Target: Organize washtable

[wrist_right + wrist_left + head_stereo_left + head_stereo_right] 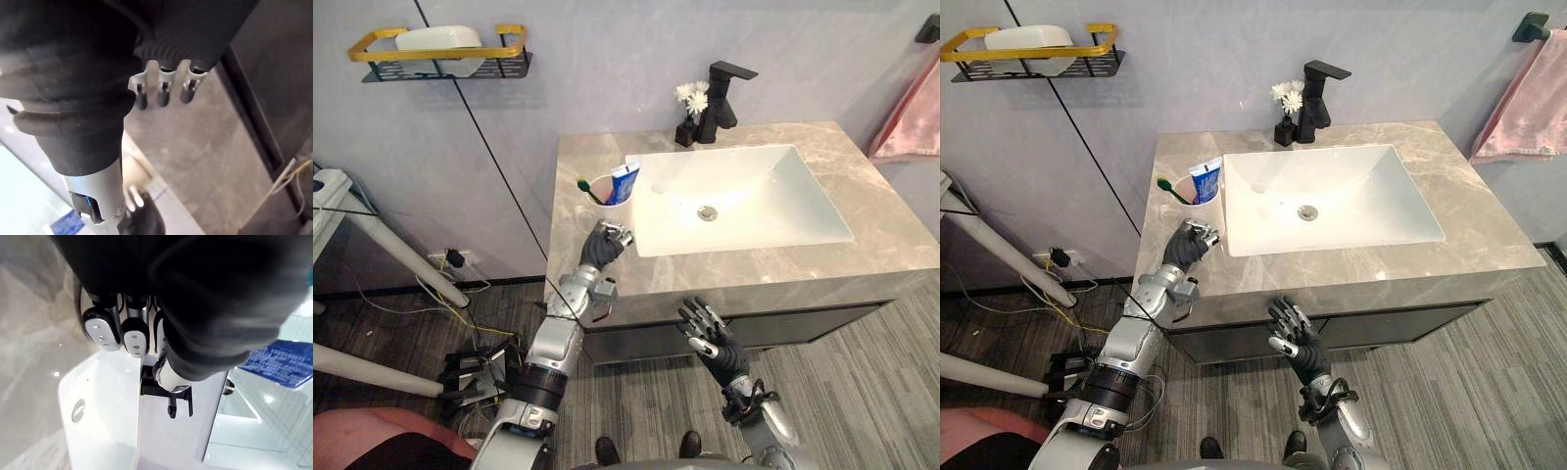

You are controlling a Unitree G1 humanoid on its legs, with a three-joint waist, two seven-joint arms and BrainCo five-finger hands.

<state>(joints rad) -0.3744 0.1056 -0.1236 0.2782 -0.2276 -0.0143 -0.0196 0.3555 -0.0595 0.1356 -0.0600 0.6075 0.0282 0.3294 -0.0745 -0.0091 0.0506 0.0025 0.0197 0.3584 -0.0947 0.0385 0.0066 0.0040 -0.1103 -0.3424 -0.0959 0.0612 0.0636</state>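
While my curled, empty left hand point(605, 245) sits beside the cup point(604, 201) that keeps the toothbrush point(587, 188) and toothpaste point(624, 181) tidy, my right hand point(710, 333) hangs open.

Cup point(605, 188) with toothbrush point(588, 189) and toothpaste tube point(624, 182) stands just left of the sink point(773, 196) — left robot hand point(605, 245) curled by the sink's front-left corner — right robot hand point(710, 338) spread, below the sink's front.

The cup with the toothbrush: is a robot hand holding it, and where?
Nothing is held. The left robot hand, fingers curled, is over the counter just short of the cup, apart from it; the right robot hand is open below the counter's edge.
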